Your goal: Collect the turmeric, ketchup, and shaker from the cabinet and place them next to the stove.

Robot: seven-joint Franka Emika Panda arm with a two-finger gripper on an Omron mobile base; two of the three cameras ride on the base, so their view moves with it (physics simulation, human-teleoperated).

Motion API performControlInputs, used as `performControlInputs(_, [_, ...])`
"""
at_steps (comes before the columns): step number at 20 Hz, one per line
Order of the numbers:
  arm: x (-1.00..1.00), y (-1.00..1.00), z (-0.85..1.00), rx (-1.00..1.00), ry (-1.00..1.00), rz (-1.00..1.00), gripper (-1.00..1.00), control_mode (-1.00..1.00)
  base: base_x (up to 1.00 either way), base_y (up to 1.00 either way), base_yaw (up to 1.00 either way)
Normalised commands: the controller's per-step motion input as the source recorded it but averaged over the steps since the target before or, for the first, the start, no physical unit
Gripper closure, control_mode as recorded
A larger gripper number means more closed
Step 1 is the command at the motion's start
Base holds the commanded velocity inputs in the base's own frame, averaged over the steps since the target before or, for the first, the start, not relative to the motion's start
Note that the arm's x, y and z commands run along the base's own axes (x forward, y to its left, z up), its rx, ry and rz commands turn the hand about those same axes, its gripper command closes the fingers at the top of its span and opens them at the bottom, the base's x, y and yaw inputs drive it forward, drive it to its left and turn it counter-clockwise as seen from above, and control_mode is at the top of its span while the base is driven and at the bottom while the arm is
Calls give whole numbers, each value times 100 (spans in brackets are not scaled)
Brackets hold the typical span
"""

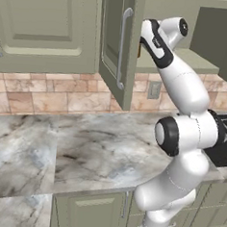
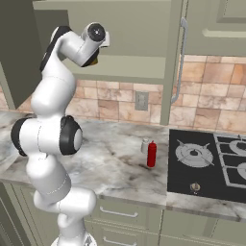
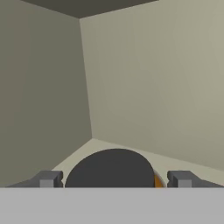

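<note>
Already the ketchup (image 2: 152, 153) and the shaker (image 2: 144, 145) stand on the surface beside the stove (image 2: 207, 166). The turmeric (image 3: 114, 169) remains in the cabinet (image 1: 123, 48), between the spread fingers (image 3: 48, 179), not gripped yet.

Two base views look forward and down from behind white arm (image 1: 181, 140), left and right, sharing marble counter (image 2: 115, 163) and open sage-green wall cabinet (image 1: 115, 48). Hand view sits close inside cabinet, facing back corner.
</note>
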Motion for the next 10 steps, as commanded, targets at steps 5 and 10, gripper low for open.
performControlInputs(5, [-11,0,-24,0,0,0,100,-100,0,0,0])
performControlInputs(10, [-9,0,-22,0,0,0,100,-100,0,0,0])
